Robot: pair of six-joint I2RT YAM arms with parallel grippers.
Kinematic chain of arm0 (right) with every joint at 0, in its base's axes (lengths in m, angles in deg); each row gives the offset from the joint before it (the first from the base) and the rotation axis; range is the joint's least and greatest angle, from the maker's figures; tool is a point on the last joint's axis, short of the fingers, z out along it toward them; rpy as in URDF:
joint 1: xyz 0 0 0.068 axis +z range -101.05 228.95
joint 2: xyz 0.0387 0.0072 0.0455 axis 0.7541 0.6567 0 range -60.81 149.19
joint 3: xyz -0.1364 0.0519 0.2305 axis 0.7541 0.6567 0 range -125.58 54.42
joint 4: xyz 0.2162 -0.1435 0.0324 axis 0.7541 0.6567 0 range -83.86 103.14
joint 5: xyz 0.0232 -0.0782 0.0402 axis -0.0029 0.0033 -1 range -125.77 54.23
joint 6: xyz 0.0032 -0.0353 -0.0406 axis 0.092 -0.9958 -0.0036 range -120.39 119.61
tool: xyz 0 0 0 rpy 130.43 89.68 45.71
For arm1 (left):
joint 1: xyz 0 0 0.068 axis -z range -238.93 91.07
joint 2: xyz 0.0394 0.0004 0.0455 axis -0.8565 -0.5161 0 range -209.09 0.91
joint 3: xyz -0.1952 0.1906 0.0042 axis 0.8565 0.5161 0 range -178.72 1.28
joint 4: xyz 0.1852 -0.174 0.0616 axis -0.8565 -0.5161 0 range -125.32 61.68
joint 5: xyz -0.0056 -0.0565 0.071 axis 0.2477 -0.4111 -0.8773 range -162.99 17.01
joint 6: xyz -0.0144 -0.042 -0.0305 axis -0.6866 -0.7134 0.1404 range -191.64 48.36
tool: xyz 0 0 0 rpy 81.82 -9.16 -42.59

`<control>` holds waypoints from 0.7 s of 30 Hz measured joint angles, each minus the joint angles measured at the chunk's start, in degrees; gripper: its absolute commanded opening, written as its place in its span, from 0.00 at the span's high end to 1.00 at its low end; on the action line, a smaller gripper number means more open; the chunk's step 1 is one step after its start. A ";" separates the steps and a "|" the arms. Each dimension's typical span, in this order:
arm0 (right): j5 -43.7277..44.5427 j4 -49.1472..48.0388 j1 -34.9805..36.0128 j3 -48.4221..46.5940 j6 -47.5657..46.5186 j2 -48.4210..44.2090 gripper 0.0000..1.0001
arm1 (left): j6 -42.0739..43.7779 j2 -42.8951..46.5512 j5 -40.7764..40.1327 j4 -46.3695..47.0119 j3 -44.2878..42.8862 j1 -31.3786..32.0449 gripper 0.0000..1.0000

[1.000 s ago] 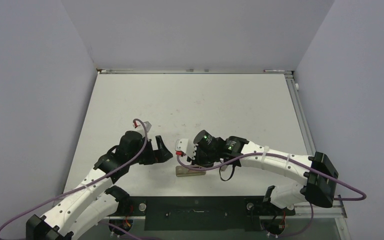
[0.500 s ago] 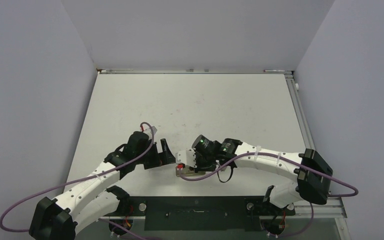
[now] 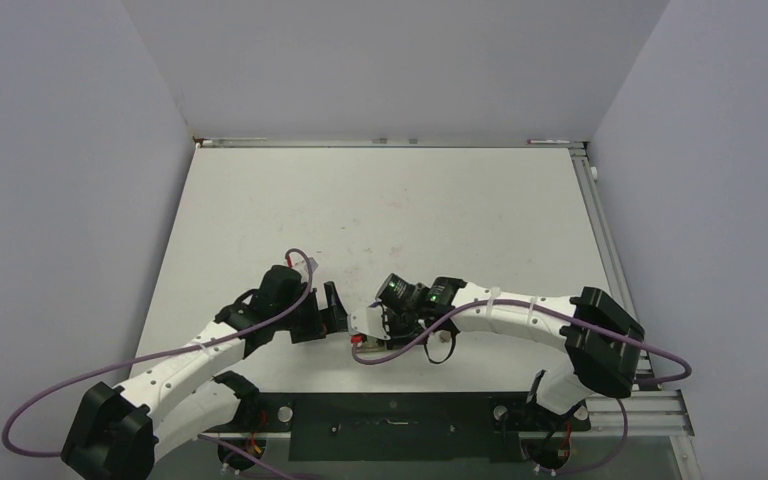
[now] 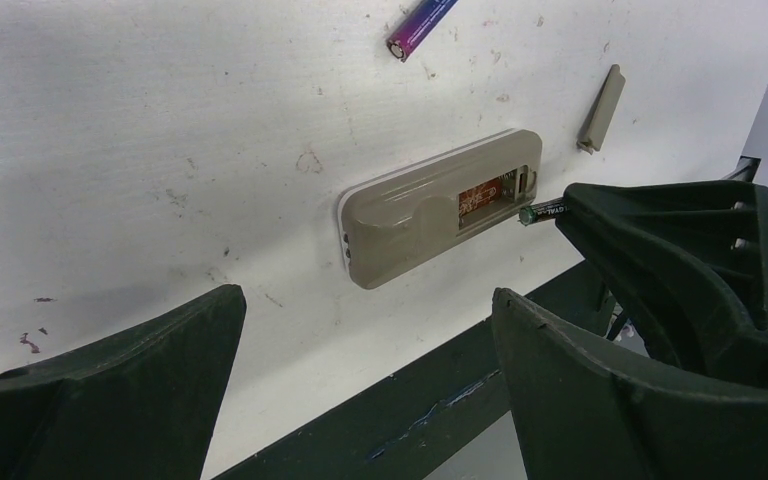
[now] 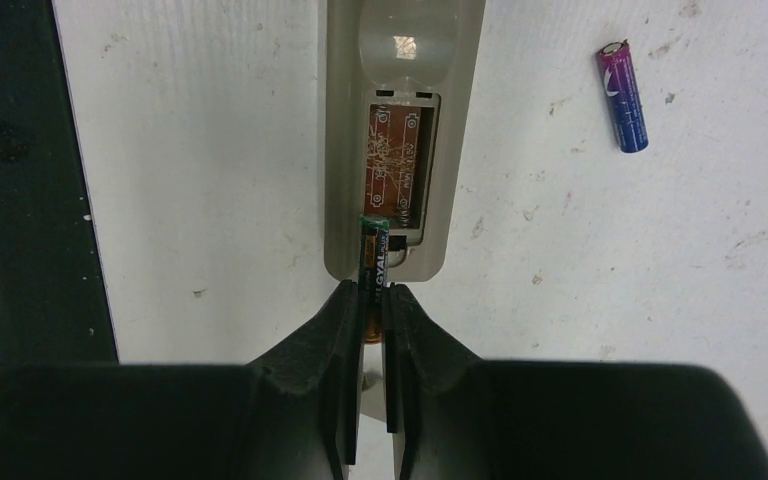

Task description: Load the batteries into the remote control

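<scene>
The remote control point(image 4: 410, 215) lies back-up near the table's front edge, its beige shell showing an open battery recess point(image 5: 398, 160) with brown board inside. My right gripper point(image 5: 371, 292) is shut on a dark, gold-ended battery point(image 5: 374, 250). That battery's tip sits over the end of the recess nearest the gripper. From the left wrist view the held battery point(image 4: 542, 211) points at that same end. A purple-blue battery point(image 5: 622, 97) lies loose on the table beyond the remote. My left gripper point(image 4: 367, 298) stands open and empty just left of the remote. In the top view the right gripper point(image 3: 368, 330) covers the remote.
A beige battery cover point(image 4: 600, 108) lies on the table past the remote. The dark front rail of the table point(image 5: 10, 180) runs close beside the remote. The two grippers stand close together; the left gripper point(image 3: 332, 305) is a short gap from the right one.
The right gripper has moved down and frontward onto the remote's end with the battery. The left arm shifted slightly toward the front, its gripper still open.
</scene>
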 measured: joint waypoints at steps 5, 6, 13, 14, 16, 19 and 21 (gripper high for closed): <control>0.20 -0.35 0.00 -1.22 -0.72 1.53 0.92 | -0.39 -0.22 0.42 0.66 0.59 0.00 0.09; 0.26 -0.48 0.00 -1.53 -0.90 1.88 0.92 | -0.42 -0.28 0.46 0.74 0.68 0.00 0.09; 0.63 -0.76 0.00 -3.34 -2.27 3.82 0.92 | -0.50 -1.01 1.11 1.68 1.40 0.00 0.09; 0.66 -0.70 0.00 -3.58 -2.40 4.13 0.91 | -0.52 -1.11 1.22 1.73 1.46 0.00 0.09; 0.68 -0.72 0.00 -4.02 -2.78 4.81 0.91 | -0.57 -1.27 1.29 1.84 1.53 0.00 0.09; 0.72 -0.55 0.00 -4.61 -3.30 5.68 0.91 | -0.59 -1.27 1.40 2.23 1.64 0.00 0.09; 0.72 -0.46 0.00 -4.81 -3.52 5.95 0.91 | -0.61 -1.27 1.46 2.54 1.81 0.00 0.09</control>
